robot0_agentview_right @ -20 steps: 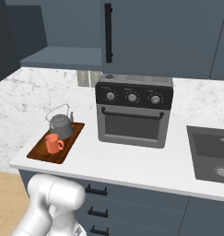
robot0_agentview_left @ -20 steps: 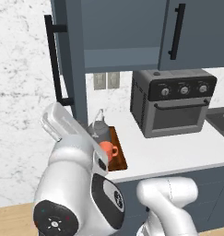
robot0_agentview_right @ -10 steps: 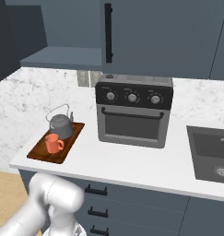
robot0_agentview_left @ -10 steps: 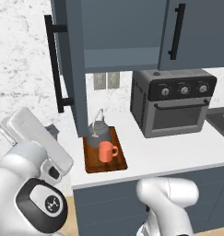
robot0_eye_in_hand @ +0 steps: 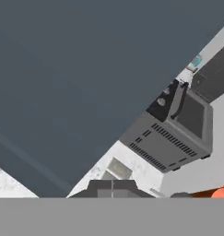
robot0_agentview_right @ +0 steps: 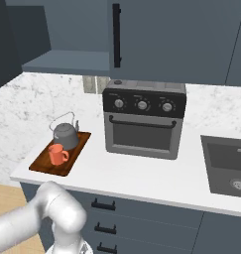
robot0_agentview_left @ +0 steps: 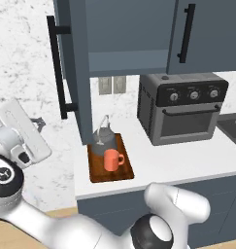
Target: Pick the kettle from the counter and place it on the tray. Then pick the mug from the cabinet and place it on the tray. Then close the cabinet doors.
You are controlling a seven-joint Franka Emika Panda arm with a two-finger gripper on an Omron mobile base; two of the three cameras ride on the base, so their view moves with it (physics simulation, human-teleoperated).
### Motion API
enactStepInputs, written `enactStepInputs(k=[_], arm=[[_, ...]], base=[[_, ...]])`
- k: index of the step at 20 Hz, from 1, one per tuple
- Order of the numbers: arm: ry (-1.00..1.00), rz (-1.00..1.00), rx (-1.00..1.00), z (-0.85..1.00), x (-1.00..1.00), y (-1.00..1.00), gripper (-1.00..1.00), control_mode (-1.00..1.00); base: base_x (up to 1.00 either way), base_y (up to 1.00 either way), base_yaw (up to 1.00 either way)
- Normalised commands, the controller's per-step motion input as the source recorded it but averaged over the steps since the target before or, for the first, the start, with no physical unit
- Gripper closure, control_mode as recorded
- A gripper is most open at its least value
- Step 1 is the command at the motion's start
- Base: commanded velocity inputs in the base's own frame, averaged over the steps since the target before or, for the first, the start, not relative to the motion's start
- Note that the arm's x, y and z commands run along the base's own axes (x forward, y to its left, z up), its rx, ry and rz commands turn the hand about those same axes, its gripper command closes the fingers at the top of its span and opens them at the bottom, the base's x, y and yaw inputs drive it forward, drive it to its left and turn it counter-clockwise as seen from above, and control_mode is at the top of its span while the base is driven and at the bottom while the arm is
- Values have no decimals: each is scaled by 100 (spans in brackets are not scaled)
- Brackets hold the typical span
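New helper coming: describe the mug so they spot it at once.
Find the grey toaster oven on the white counter. Left of it lies a brown tray with two things; the mug is the small orange one, nearer the counter's front than the grey kettle.

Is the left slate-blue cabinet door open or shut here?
Open: the left slate-blue cabinet door swings outward edge-on, exposing the bare shelf.
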Motion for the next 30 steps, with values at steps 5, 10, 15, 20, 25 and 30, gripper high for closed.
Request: enactStepInputs(k=[5,10,15,20,25,30], arm=[[-2,-24,0,-8,70,20,100,-100],[-1,-17,0,10,38,-19,100,-100],[0,-18,0,16,7,-90,100,-100],[0,-17,0,24,0,-100,100,-100],[0,-17,0,16,-6,-100,100,-100],[1,-12,-1,0,-1,-100,100,-100]], base=[[0,0,0],[0,0,0],[0,0,0],[0,0,0],[0,0,0],[0,0,0]])
